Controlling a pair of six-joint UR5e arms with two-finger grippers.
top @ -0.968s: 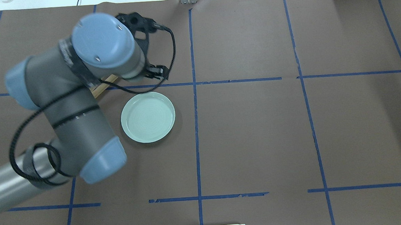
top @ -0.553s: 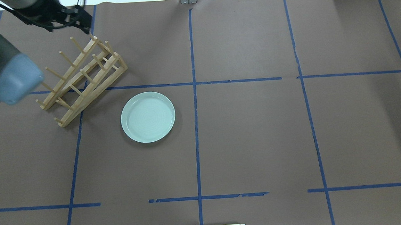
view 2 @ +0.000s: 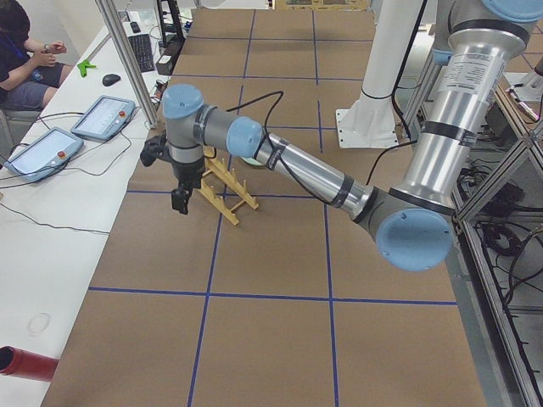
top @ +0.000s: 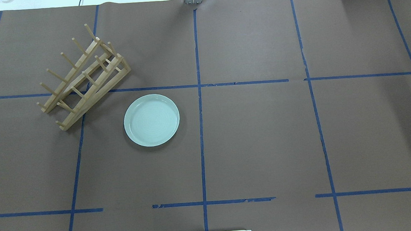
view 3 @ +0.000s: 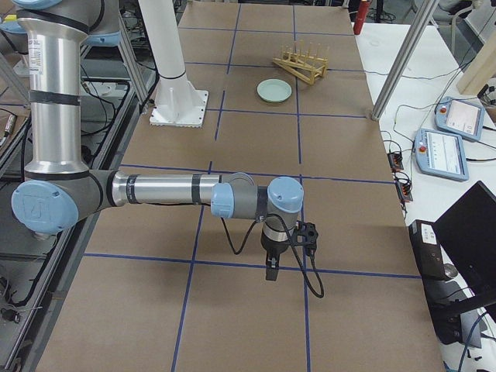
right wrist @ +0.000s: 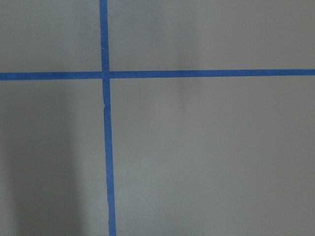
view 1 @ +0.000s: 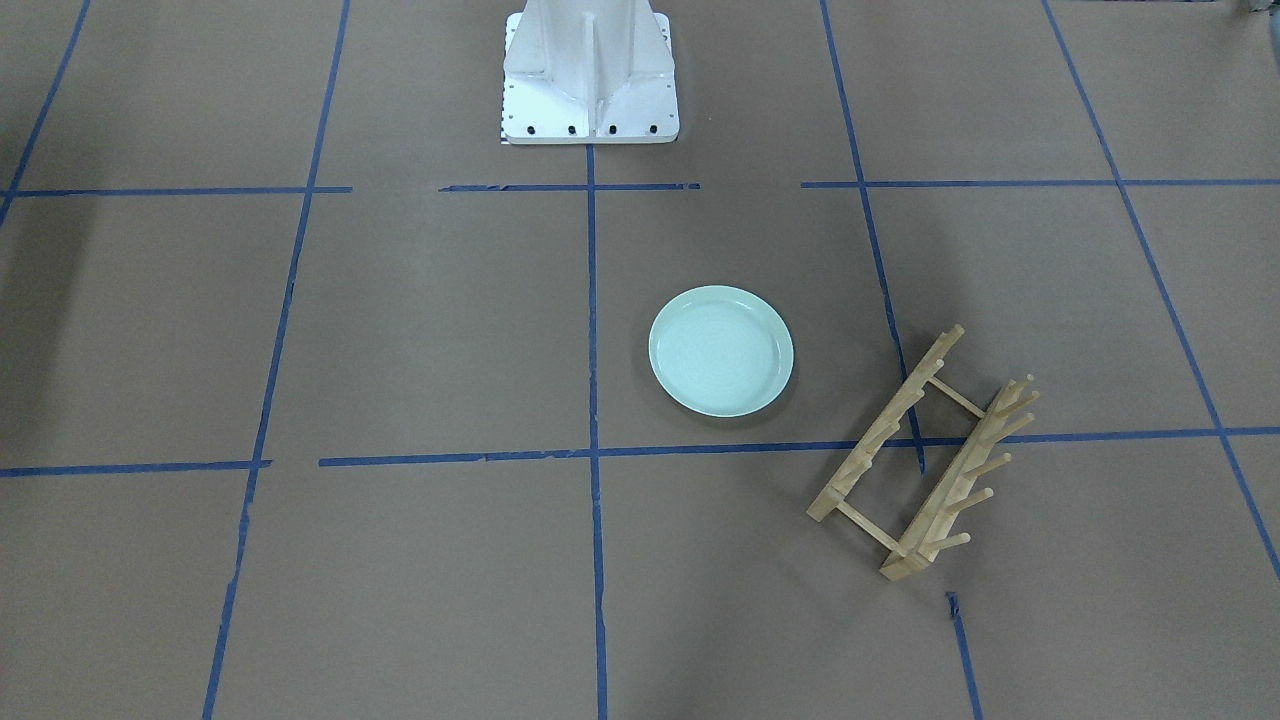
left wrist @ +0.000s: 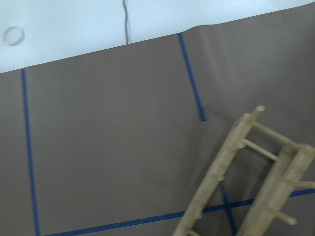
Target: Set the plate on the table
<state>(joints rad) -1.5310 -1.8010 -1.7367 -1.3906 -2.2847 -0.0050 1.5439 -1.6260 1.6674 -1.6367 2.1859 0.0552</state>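
Looked like a robotics lab for sure: big brown table (top: 260,144) gridded in blue tape (top: 201,130), two teach pendants (view 2: 103,116) on the white side bench (view 2: 51,220), an aluminium post (view 2: 125,59), and an operator (view 2: 21,51) sat in the far-left corner.

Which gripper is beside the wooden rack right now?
The left gripper: it hangs beside the wooden rack, while the right gripper is far off over bare table at the opposite end.

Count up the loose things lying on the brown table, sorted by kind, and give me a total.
plate: 1
wooden rack: 1
Total: 2
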